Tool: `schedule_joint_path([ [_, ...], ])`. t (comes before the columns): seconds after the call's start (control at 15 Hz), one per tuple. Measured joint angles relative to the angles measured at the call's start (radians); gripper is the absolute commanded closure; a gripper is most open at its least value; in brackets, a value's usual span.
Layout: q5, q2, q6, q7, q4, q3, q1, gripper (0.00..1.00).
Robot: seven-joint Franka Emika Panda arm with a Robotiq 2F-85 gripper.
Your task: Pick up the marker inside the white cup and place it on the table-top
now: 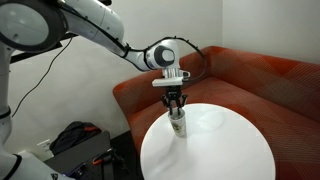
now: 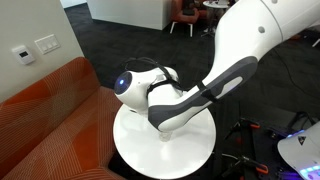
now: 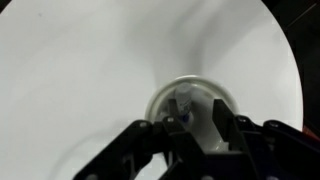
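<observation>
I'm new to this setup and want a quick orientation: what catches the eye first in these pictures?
The white robot arm dominates, reaching over a round white table-top in front of a red-brown sofa. Its gripper hangs right above a small white cup. In the wrist view, a whitish marker shows inside that cup.

The white cup (image 1: 177, 125) stands upright on the desk (image 1: 230, 150), close to the desk's left edge in an exterior view and well off its middle. The marker (image 3: 182, 108) sits inside the cup. The gripper (image 1: 176, 103) hangs straight above the cup's mouth. In the wrist view its jaws stand apart, one on each side of the marker. The corner sofa (image 1: 260, 80) wraps behind the desk, and in an exterior view the sofa (image 2: 50, 120) lies left of it.
</observation>
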Motion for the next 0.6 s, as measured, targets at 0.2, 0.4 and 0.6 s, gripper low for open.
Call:
schedule_joint_path([
  [0.2,0.000,0.007,0.000,0.000,0.000,0.000,-0.002,0.58],
  [0.4,0.000,0.010,0.000,0.000,0.000,0.000,-0.003,0.59],
  [0.6,0.000,0.010,0.000,0.000,0.000,0.000,-0.006,0.59],
])
